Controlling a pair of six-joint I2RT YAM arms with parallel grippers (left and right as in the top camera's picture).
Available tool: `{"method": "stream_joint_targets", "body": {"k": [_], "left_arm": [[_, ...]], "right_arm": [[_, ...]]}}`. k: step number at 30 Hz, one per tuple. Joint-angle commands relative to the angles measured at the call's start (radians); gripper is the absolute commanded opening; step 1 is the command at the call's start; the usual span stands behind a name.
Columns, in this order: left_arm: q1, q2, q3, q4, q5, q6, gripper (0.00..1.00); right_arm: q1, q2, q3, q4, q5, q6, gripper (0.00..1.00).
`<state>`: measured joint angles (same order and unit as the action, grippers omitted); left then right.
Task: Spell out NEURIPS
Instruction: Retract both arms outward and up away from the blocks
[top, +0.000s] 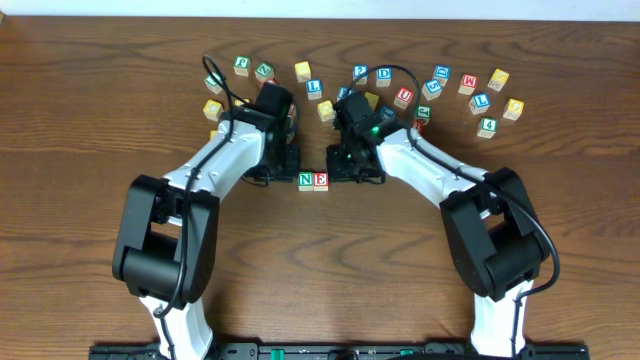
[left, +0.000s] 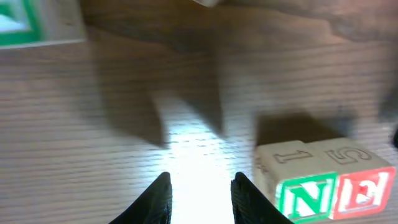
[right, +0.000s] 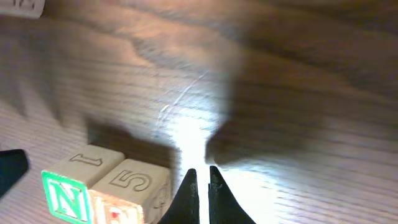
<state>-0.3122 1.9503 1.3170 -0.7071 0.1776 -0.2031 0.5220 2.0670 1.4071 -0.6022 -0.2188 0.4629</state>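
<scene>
While left gripper (left: 204, 200) sits slightly parted, empty, and right gripper (right: 203, 190) is pressed together on nothing, both flank the N block (top: 306, 181) and E block (top: 321, 181), which touch mid-worktop (top: 80, 120). Two letters down. Next: fetch U from scattered blocks (top: 384, 75) behind and set it against E's free side.

A brown wooden counter (top: 80, 120) with fine, dark-streaked grain fills every view from edge to edge, evenly lit in the overhead view, while close up a bright white glare (left: 193, 165) washes out the grain and soft dark shadows (left: 186, 106) lie beside it.
</scene>
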Motion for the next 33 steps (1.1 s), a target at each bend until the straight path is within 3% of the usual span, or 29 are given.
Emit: {"method": "stream_joint_targets", "body": {"k": [1, 12, 21, 24, 26, 27, 29, 33], "left_arm": [[0.032, -0.053, 0.008, -0.005, -0.006, 0.028, 0.32], [0.113, -0.174, 0.021, -0.031, -0.006, 0.028, 0.33], [0.218, -0.254, 0.119, -0.162, -0.006, 0.05, 0.33], [0.247, -0.259, 0.163, -0.22, -0.006, 0.054, 0.33], [0.264, -0.259, 0.199, -0.264, -0.006, 0.077, 0.33], [0.271, -0.259, 0.218, -0.285, -0.006, 0.089, 0.41], [0.285, -0.259, 0.261, -0.322, -0.006, 0.107, 0.45], [0.314, -0.259, 0.381, -0.393, -0.006, 0.111, 0.47]], "right_arm": [[-0.015, -0.05, 0.013, 0.001, -0.008, -0.008, 0.03], [-0.059, -0.127, 0.017, -0.021, -0.008, -0.061, 0.11], [-0.147, -0.248, 0.02, -0.1, -0.009, -0.107, 0.19], [-0.17, -0.275, 0.031, -0.126, -0.034, -0.128, 0.28], [-0.183, -0.277, 0.076, -0.175, -0.062, -0.152, 0.32], [-0.187, -0.277, 0.107, -0.206, -0.069, -0.164, 0.33], [-0.193, -0.271, 0.183, -0.275, -0.072, -0.197, 0.34], [-0.194, -0.264, 0.351, -0.377, -0.019, -0.232, 0.36]]}}
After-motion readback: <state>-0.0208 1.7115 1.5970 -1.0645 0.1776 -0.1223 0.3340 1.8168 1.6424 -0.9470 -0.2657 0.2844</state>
